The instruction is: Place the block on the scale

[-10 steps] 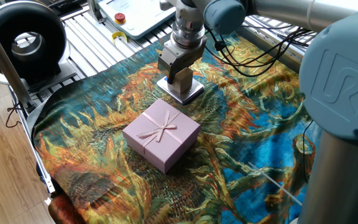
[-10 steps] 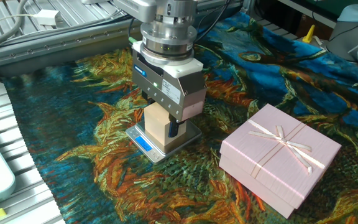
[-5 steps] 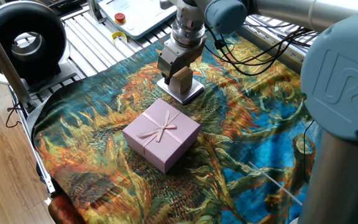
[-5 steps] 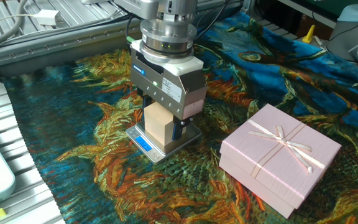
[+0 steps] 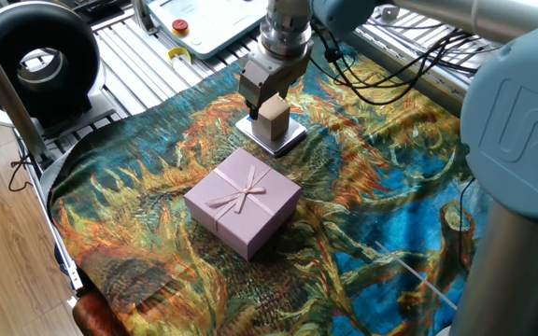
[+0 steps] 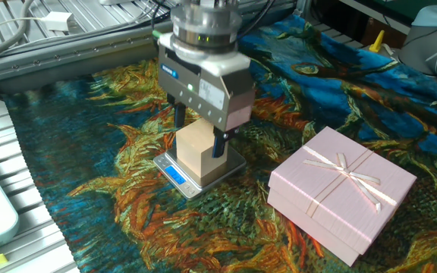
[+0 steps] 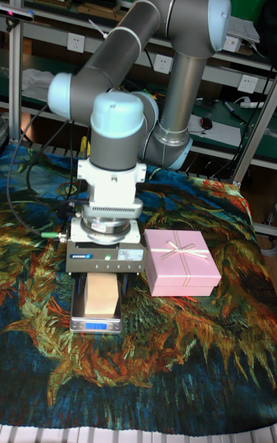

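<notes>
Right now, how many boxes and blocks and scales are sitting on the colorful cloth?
Pink gift box: 1
Tan block: 1
Scale: 1, under the block
Total: 3 things on the cloth

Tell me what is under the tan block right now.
The block stands on the scale, a thin silver slab lying on the patterned cloth. The scale's blue display shows beside the block. The platform directly beneath it is covered. The gripper hangs open around its top.
</notes>
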